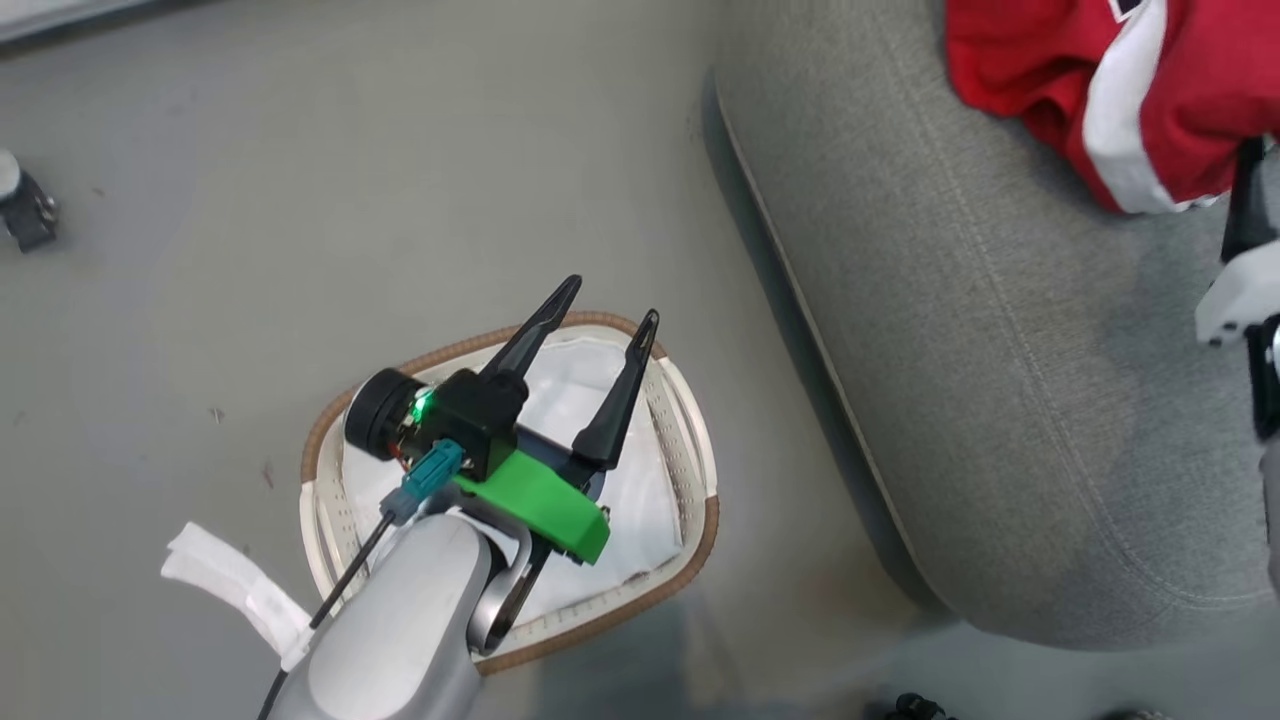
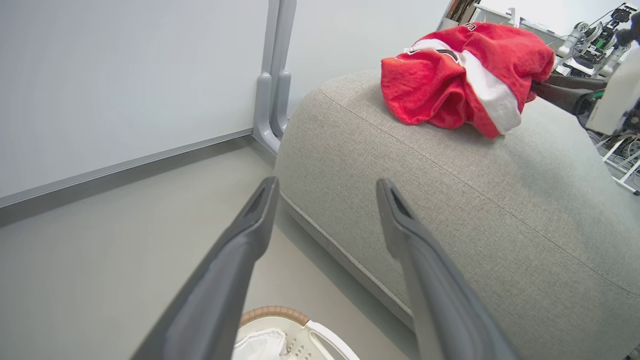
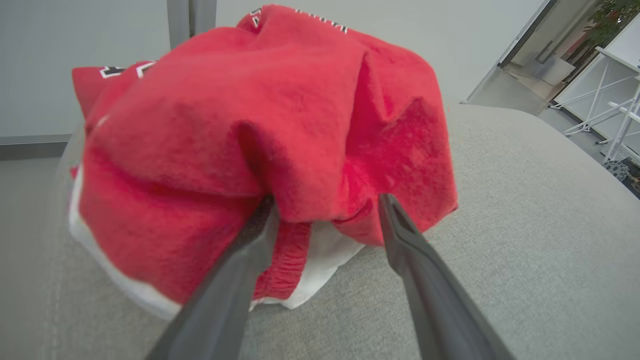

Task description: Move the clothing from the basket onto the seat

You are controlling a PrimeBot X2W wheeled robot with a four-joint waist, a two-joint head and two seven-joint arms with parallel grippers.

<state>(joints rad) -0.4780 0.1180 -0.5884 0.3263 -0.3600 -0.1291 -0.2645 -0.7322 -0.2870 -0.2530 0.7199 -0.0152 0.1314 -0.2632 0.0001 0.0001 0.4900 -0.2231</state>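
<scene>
The crumpled red basketball clothing with white trim (image 3: 260,130) lies heaped on the large grey woven-fabric seat (image 1: 1000,400), toward 1 o'clock in the head view. It looks soft, light and limp, so pinch a thick fold or trim band. The right claw (image 3: 327,200) is spread astride a fold, gripping nothing. The left claw (image 1: 613,298) hangs wide open and empty over the oval white perforated basket (image 1: 690,450).

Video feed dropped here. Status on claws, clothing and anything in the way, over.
Left claw open above basket. Right claw open, tips at clothing. Clothing heaped on seat; basket shows white liner. No obstruction seen.
</scene>
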